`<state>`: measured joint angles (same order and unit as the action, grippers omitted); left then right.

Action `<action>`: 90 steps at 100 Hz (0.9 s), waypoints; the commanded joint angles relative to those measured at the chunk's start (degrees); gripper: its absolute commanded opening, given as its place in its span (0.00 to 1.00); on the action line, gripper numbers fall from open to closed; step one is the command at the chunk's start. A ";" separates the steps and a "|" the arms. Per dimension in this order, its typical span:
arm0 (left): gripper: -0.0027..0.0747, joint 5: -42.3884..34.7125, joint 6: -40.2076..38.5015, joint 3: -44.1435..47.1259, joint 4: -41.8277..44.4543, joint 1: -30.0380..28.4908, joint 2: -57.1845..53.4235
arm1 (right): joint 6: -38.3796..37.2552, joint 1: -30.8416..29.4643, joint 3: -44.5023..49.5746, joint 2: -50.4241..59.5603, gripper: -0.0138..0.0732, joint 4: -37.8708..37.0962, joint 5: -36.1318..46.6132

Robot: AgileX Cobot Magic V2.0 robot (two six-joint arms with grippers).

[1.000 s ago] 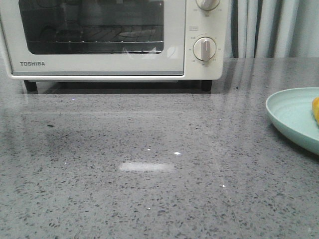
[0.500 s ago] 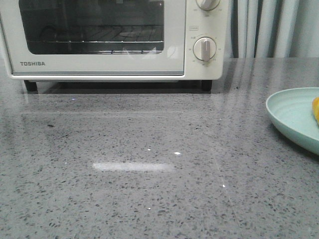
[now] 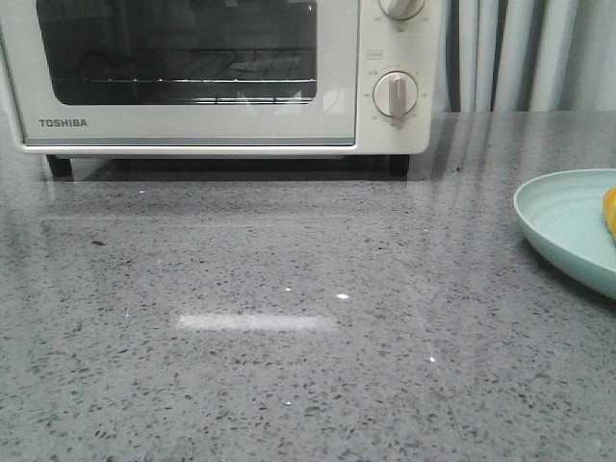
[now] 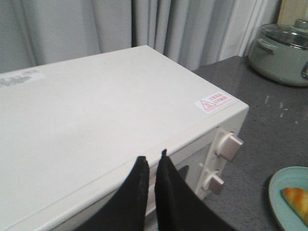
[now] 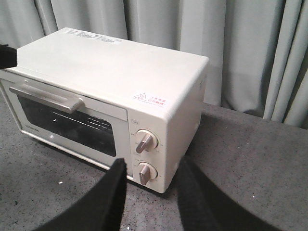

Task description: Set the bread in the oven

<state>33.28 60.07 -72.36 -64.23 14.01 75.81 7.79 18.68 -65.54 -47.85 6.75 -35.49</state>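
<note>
Above the cream-white toaster oven (image 4: 96,130), the left end effector (image 4: 151,166) hovers nearly closed, empty. Right end effector (image 5: 150,180) gapes. Its door handle should be hooked squarely before the golden croissant-shaped bread (image 4: 299,201) moves.

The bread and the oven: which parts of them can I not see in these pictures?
- Bread: front view's right edge cuts it off, leaving an orange sliver on the plate; the left wrist view's edge also crops it.
- Oven: its top lies above the front view's frame; the dark glass hides most of the interior.
- Dial markings: too small to read.
</note>
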 commanded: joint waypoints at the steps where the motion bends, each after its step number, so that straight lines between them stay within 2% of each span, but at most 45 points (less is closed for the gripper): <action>1: 0.01 -3.10 1.44 -1.93 -2.07 0.49 -0.77 | 0.54 0.08 -1.92 0.35 0.42 0.32 3.79; 25: 0.01 -7.42 7.06 2.63 -6.42 1.74 -0.61 | 0.54 0.08 -1.92 0.35 0.42 0.32 3.79; 36: 0.01 -9.99 13.81 5.61 -12.98 2.20 -0.61 | 0.54 0.08 -1.92 0.35 0.42 0.32 3.68; 57: 0.01 -10.38 27.00 7.69 -25.62 2.20 -0.61 | 0.54 0.08 -1.92 0.35 0.42 0.32 3.28; 90: 0.01 -10.48 28.20 7.77 -26.52 2.20 0.21 | 0.54 0.08 -1.92 0.35 0.42 0.32 2.46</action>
<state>22.68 88.03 -63.04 -88.30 15.64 76.86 7.79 18.68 -65.54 -47.85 6.75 -36.91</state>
